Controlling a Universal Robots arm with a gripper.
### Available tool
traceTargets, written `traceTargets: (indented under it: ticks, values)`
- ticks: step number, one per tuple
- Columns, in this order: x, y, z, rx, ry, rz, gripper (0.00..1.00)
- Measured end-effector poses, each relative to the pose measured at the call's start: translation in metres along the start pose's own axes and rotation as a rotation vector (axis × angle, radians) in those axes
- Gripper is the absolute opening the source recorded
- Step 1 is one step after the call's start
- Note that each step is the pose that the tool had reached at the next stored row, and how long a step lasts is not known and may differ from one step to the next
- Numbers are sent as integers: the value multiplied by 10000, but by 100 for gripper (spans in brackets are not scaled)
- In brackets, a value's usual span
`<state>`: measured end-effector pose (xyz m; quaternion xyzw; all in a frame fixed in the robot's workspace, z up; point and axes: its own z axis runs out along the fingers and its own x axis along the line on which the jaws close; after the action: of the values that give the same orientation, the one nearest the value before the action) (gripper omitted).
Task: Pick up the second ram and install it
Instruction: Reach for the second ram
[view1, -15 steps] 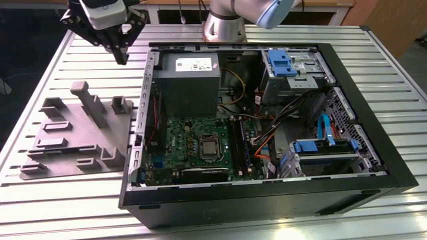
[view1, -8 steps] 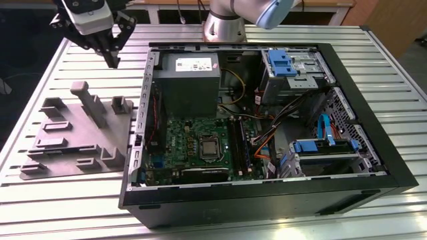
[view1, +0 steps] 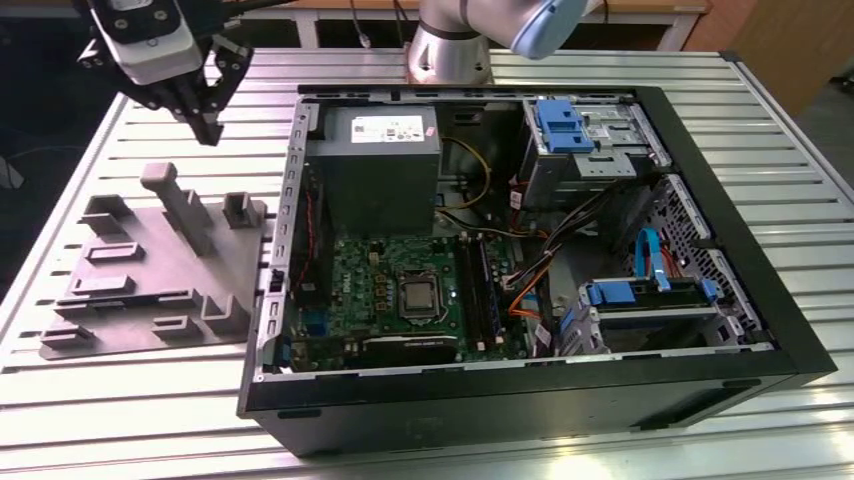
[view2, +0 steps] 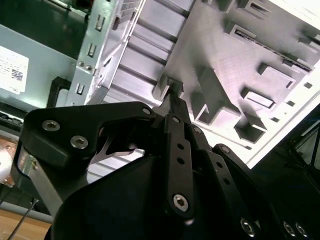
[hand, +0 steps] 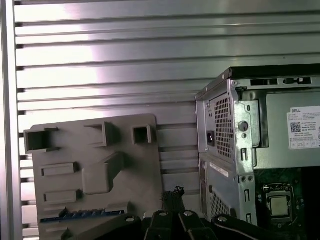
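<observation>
The second ram (hand: 82, 215) is a thin dark strip with a blue edge. It lies in a slot of the grey holder tray (hand: 95, 170) at the end farthest from the tall tabs. In the exterior view the same ram (view1: 123, 302) shows as a dark line on the tray (view1: 154, 270), to the left of the open computer case. My gripper (view1: 207, 135) hangs above the table, beyond the tray's tabbed end and well apart from the ram. Its fingers (view2: 172, 97) are shut together with nothing between them, and their tips (hand: 172, 192) point down at the tray's edge.
The open computer case (view1: 534, 400) fills the middle and right of the slatted metal table (view1: 120, 420). Inside it are the grey power supply (view1: 380, 150), the motherboard's black slots (view1: 478, 285) beside the processor (view1: 422, 295), cables and blue drive brackets (view1: 627, 292).
</observation>
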<state>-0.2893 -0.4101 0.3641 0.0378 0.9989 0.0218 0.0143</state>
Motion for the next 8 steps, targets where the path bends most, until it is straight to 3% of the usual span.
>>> traceTargets:
  ticks: [8]
  values:
    - [155, -75, 57, 1, 1, 0, 10]
